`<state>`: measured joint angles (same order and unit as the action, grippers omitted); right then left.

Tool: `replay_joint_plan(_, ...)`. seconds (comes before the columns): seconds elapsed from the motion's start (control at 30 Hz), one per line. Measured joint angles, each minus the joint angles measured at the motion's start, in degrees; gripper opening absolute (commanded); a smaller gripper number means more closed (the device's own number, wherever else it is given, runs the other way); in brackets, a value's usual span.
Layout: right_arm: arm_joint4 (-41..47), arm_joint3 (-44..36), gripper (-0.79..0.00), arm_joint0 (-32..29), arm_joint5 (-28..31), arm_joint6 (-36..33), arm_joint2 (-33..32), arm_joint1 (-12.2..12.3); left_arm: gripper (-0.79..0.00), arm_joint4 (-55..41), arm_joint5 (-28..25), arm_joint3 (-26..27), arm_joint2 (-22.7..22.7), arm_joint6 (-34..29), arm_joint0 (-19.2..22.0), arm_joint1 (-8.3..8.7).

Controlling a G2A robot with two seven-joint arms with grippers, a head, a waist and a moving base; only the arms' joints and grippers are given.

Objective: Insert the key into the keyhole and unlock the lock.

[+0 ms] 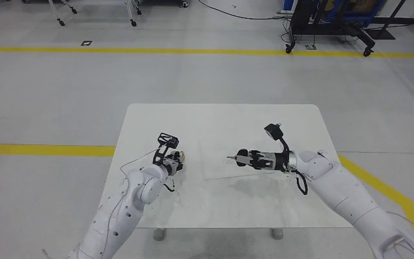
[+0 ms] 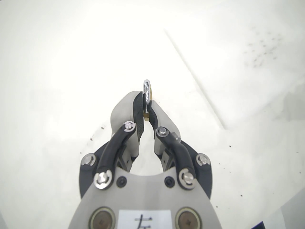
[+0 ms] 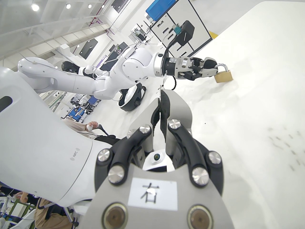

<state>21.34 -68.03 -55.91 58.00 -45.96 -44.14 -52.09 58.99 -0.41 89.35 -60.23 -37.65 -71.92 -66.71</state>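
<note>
The brass padlock (image 3: 223, 75) with a silver shackle (image 2: 147, 91) stands on the white table (image 1: 220, 123), left of centre. My left gripper (image 1: 176, 158) is shut on that shackle, and the brass body sits low, just past the fingertips (image 2: 139, 110). The same left gripper (image 3: 215, 68) is seen farther off across the table in the right wrist view. My right gripper (image 1: 241, 157) hovers to the right of the lock, shut on a small key (image 1: 231, 157) whose tip points toward the padlock. In the right wrist view the key (image 3: 160, 88) shows edge-on as a thin sliver past the fingertips (image 3: 164, 101). A gap of bare table separates key and lock.
A faint straight seam (image 2: 193, 77) crosses the tabletop between the arms, with small dark specks (image 2: 262, 48) near it. Bare table surface lies toward the far edge (image 1: 223, 105). Grey floor with yellow lines (image 1: 194, 50) surrounds the table.
</note>
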Motion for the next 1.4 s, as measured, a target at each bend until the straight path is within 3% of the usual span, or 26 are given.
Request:
replay_joint_plan(0.2,0.0,0.0,-0.785,0.0,0.0,0.0,0.0,0.0,-0.785,-11.5,-9.8,1.1,-4.7,6.1,-2.8,0.43)
replay_joint_plan(0.37,0.0,0.0,-0.785,0.0,0.0,0.0,0.0,0.0,-0.785,-31.9,-28.2,-2.9,-10.5,9.4,-5.7,1.11)
replay_joint_plan(0.47,0.0,0.0,-0.785,0.0,0.0,0.0,0.0,0.0,-0.785,-37.4,-34.6,-6.4,-11.6,8.1,-5.5,1.45)
replay_joint_plan(0.6,0.0,0.0,-0.785,0.0,0.0,0.0,0.0,0.0,-0.785,-29.9,-29.9,-6.3,-11.0,8.3,-4.8,1.59)
replay_joint_plan(0.77,0.0,0.0,-0.785,0.0,0.0,0.0,0.0,0.0,-0.785,-9.5,-14.9,-1.8,-7.6,8.5,-4.9,1.51)
replay_joint_plan(0.93,0.0,0.0,-0.785,0.0,0.0,0.0,0.0,0.0,-0.785,0.8,-6.5,0.0,-3.9,6.4,-4.1,0.99)
replay_joint_plan(1.13,0.0,0.0,-0.785,0.0,0.0,0.0,0.0,0.0,-0.785,3.8,-3.6,-0.7,-1.5,5.4,-2.9,0.38)
replay_joint_plan(1.4,0.0,0.0,-0.785,0.0,0.0,0.0,0.0,0.0,-0.785,3.5,-3.7,-1.8,-1.4,5.6,-2.5,0.1)
